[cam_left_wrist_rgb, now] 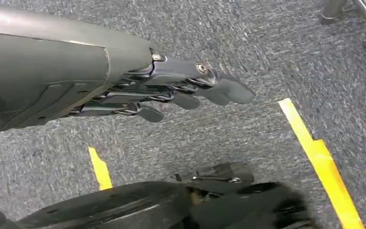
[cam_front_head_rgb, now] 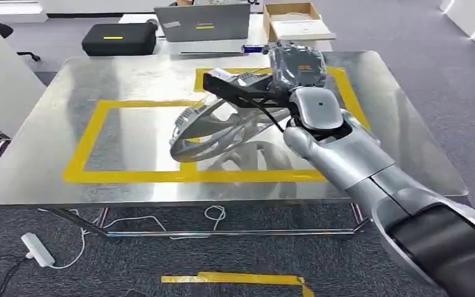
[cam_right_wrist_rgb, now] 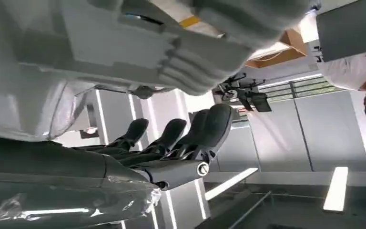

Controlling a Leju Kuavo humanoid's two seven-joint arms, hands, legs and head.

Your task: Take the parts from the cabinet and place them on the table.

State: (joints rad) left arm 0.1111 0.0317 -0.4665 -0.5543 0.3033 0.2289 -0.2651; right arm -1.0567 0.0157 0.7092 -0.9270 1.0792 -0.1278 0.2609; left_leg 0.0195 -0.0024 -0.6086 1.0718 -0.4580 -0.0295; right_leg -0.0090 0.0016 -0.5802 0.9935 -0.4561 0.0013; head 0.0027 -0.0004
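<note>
A silvery curved metal part [cam_front_head_rgb: 205, 131] hangs tilted over the steel table [cam_front_head_rgb: 55, 142]. It is inside the yellow tape outline [cam_front_head_rgb: 130, 105], its low end close to the surface. My right hand [cam_front_head_rgb: 297, 67] grips it at the upper end, from the table's right side. In the right wrist view the dark fingers [cam_right_wrist_rgb: 186, 136] curl up against the pale grey part [cam_right_wrist_rgb: 124, 43]. My left hand [cam_left_wrist_rgb: 171, 93] hangs over the carpet with its fingers stretched out and nothing in them.
Behind the table lie a black case [cam_front_head_rgb: 117, 38], a grey storage bin and an open cardboard box [cam_front_head_rgb: 294, 18]. A white power strip [cam_front_head_rgb: 37, 249] and cables lie on the carpet under the table's front. A person [cam_right_wrist_rgb: 362, 76] stands nearby.
</note>
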